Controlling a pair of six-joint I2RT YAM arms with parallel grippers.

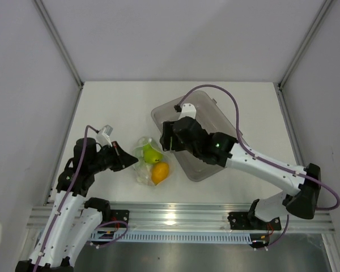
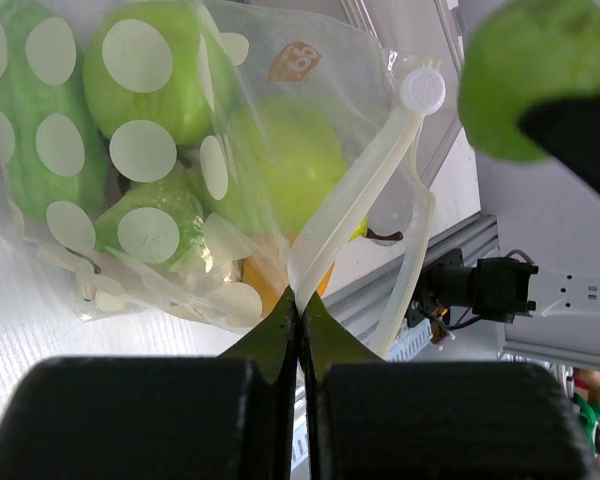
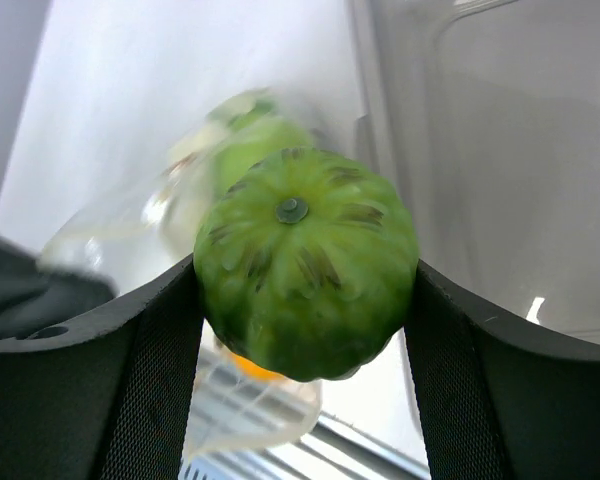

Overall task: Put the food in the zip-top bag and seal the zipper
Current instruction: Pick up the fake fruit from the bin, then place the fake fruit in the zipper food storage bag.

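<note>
Top external view, left gripper (image 1: 131,161) pinching zip-top bag (image 1: 143,148) edge, outstretched right gripper (image 1: 166,136) holding green fruit (image 3: 305,275)

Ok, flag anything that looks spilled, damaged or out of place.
Nothing stands out. The left gripper pinches the zip-top bag by its zipper strip, food inside, none loose on the table. The right gripper holds a green ribbed fruit by the grey bin.

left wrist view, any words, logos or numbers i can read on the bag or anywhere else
Orange mark printed on the bag: a small logo, too blurred and tilted to read.
The bag's white dots: pattern only, no text.
Top and right wrist views: no readable text.
</note>
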